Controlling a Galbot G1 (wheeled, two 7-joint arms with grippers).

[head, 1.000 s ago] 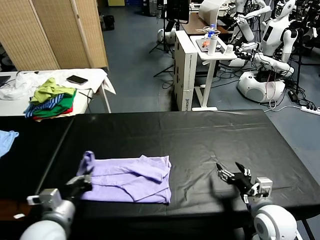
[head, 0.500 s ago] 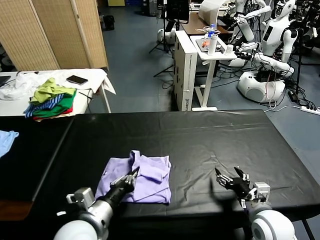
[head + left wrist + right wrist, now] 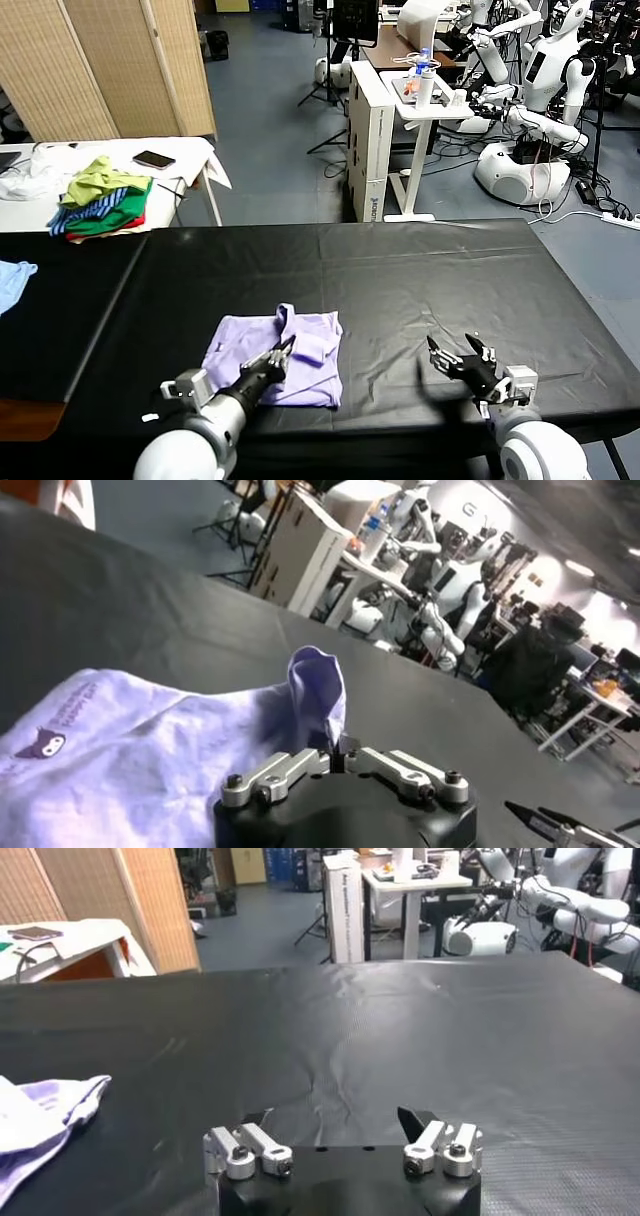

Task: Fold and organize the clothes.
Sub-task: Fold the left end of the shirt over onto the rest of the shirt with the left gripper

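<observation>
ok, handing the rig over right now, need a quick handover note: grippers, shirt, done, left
Left gripper: shut on a pinched fold of the lavender T-shirt, held raised over the shirt's middle.
Right gripper: open, empty, low over the bare black table to the shirt's right, clear of the cloth.
Shirt: near the table's front edge, bunched into a compact, roughly square shape, with its print showing in the left wrist view.
Done: the shirt is partly folded over on itself.
Left: lay the held fold down, release, smooth and finish folding, then tidy it away.
</observation>
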